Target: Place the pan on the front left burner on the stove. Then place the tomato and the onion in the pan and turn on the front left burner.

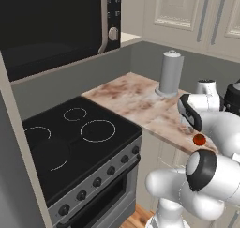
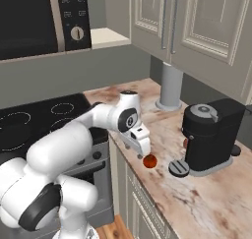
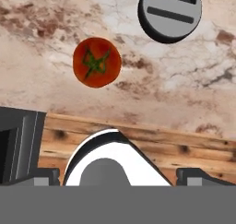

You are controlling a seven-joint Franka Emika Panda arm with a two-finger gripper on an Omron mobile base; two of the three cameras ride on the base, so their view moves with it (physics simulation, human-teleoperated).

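The tomato (image 3: 97, 62), a small red-orange ball with a green stem mark, lies on the marble counter (image 2: 197, 203) close to its front edge. It also shows as the tomato (image 1: 199, 139) and tomato (image 2: 149, 161). My gripper (image 2: 143, 150) hangs open just above and beside it, holding nothing; in the hand view the gripper (image 3: 118, 174) points down, the tomato left of centre ahead. A shallow black pan (image 1: 48, 155) rests on the near left ring of the stove (image 1: 96, 159). At the coffee machine's left side peeks a brownish sliver, the onion (image 2: 185, 143).
A black coffee machine (image 2: 211, 130) with a round grey drip tray (image 2: 178, 168) stands right of the tomato. A tall grey cylinder (image 2: 171, 88) stands at the back. Black knobs (image 1: 97, 181) line the stove front. A microwave (image 1: 56, 25) hangs above.
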